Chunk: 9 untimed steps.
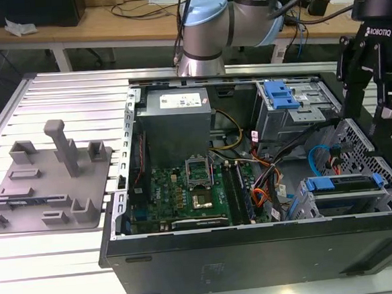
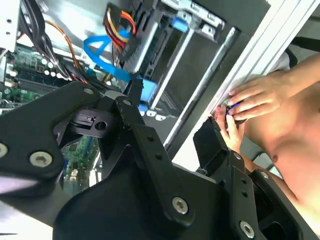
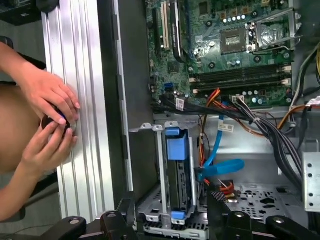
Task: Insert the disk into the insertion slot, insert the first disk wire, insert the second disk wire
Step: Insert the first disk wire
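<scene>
Tool (image 3: 171, 200) recorded wide open, empty; disk (image 3: 177, 146) seated in insertion slot (image 3: 148, 199) directly ahead. Blue wire (image 3: 216, 150) judged pending: precise grasp required.

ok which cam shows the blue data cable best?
First wrist view: the blue data cable lies unobstructed, down to its loop beside the drive cage. Second wrist view: partly behind the gripper. Exterior view: a small curve near the drive cage.
</scene>
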Available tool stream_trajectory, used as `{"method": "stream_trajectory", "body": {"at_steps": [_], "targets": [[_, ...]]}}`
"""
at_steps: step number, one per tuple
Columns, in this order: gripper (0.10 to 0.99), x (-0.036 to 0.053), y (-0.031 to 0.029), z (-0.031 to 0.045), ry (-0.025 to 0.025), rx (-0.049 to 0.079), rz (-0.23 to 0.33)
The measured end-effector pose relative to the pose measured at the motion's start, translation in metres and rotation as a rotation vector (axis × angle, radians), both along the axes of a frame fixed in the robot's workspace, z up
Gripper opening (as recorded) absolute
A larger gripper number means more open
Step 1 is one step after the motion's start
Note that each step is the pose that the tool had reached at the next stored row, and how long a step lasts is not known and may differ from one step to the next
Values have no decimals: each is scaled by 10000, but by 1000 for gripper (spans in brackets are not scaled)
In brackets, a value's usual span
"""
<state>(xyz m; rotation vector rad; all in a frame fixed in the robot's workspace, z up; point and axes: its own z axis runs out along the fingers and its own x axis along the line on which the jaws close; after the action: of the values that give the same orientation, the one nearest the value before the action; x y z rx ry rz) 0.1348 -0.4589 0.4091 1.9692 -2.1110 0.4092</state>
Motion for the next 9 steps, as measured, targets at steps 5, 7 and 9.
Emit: {"method": "stream_trajectory", "body": {"at_steps": [5,7,9], "targets": [[682,66,147,-69,0,-234,28],[682,67,241,-82,-6,-400,28],[682,68,248,-95,-59,-401,-49]]}}
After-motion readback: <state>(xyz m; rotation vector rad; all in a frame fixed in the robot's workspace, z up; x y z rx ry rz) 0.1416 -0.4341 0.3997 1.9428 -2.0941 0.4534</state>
